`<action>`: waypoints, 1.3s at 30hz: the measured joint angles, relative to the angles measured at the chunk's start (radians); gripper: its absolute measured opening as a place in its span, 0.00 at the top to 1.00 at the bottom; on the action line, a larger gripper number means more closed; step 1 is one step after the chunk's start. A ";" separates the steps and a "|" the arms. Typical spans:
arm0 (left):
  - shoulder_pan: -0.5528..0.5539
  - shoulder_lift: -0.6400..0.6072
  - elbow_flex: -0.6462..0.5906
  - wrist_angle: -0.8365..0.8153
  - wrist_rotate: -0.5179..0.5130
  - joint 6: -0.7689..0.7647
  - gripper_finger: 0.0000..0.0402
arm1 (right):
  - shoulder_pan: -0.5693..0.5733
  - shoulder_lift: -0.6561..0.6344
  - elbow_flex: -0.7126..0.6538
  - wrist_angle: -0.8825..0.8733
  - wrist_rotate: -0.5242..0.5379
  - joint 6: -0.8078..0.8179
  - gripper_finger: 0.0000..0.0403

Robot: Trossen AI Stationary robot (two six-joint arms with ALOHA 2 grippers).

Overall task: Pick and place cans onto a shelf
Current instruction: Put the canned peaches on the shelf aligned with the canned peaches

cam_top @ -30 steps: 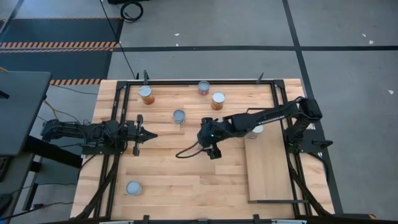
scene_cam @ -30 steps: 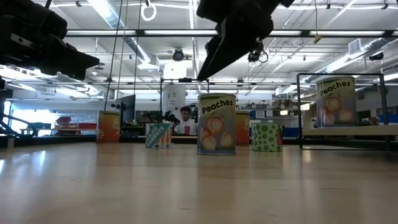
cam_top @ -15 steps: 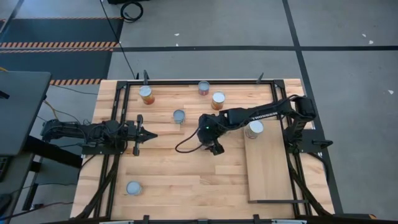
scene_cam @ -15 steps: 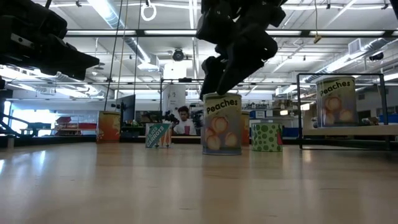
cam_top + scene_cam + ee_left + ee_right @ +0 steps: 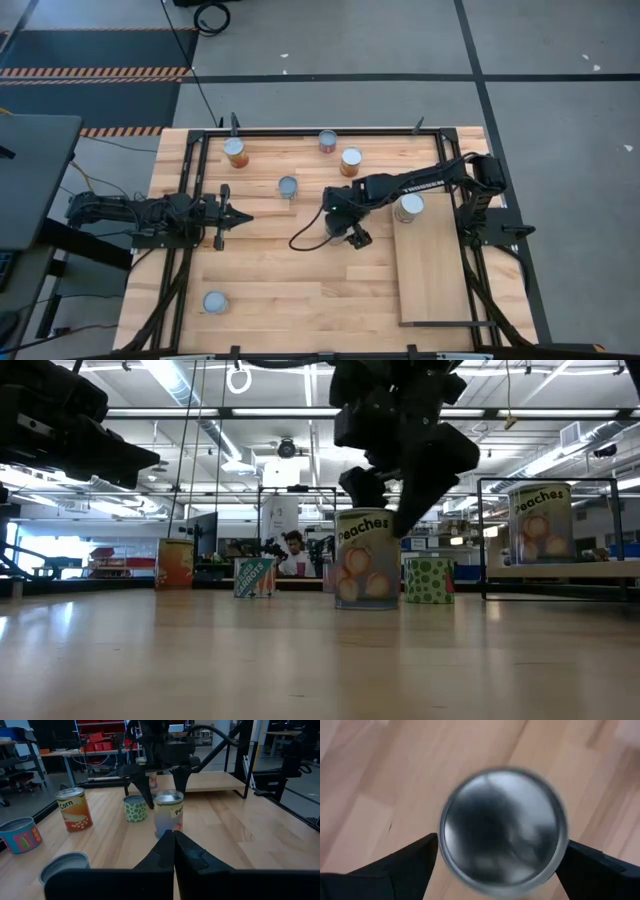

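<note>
**Right jaws straddling the peaches can, mid-bench**

High view: right gripper (image 5: 347, 226) sits over the middle of the bench (image 5: 270, 280), just beside the shelf (image 5: 432, 270) on its inner side. The can under it is hidden here by the arm. One can (image 5: 409, 207) stands on the shelf's far end. Four more cans lie farther from the shelf: an orange one (image 5: 350, 160), a small one (image 5: 328, 140) at the far edge, a grey-topped one (image 5: 288, 186), and another orange one (image 5: 235, 152). A lone can (image 5: 215, 302) stands at the near edge, well apart from the shelf. Left gripper (image 5: 238, 217) waits at its own side, well apart from the shelf, fingers pressed together.

Low view: right gripper (image 5: 385, 510) hangs directly above the peaches can (image 5: 366, 557), which stands upright on the bench. The shelf's wire frame (image 5: 482, 540) is beside it, carrying a second peaches can (image 5: 541, 522). A green dotted can (image 5: 429, 579) stands between the two, farther back.

Left wrist view: left fingertips touch, holding nothing. The right fingers (image 5: 141, 787) come down either side of the peaches can (image 5: 168, 812).

Right wrist view: silvery can top (image 5: 503, 824) sits between the spread jaws; contact with its sides cannot be told.
</note>
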 joint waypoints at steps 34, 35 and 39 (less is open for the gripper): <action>0.000 0.000 0.000 -0.002 0.000 0.000 0.99 | 0.181 -0.318 0.241 -0.414 0.131 0.253 0.14; 0.000 0.000 0.000 -0.002 0.000 0.000 0.99 | 0.189 -0.352 0.245 -0.440 0.151 0.281 0.14; 0.000 0.000 0.000 -0.002 0.000 0.000 0.99 | 0.214 -0.488 0.248 -0.544 0.214 0.386 0.14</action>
